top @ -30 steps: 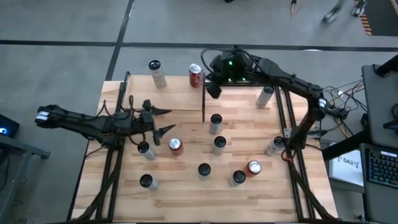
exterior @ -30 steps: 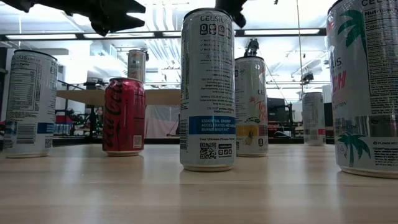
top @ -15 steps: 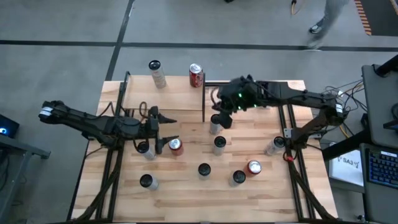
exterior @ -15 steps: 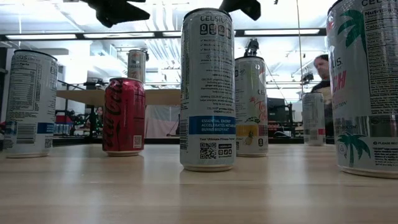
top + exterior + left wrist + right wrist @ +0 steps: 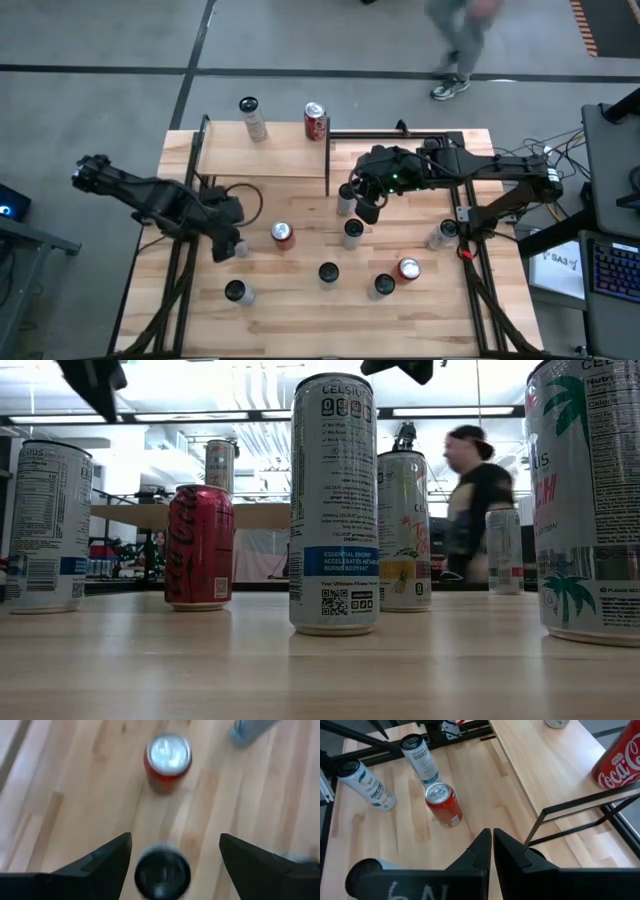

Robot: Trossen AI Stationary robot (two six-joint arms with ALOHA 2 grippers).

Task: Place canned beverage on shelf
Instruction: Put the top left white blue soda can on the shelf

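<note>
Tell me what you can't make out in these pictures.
- Left gripper: the high view hides its fingers under the arm; the left wrist view shows them open around a dark-topped can that the picture's edge cuts off.
- Red can: the left wrist view is too blurred to read its label.
- Person: blurred in the low view.

A person (image 5: pixel 462 35) walks over the grey floor (image 5: pixel 100 35) beyond the bench (image 5: pixel 300 310); a keyboard (image 5: pixel 612 275) lies beside it.
</note>
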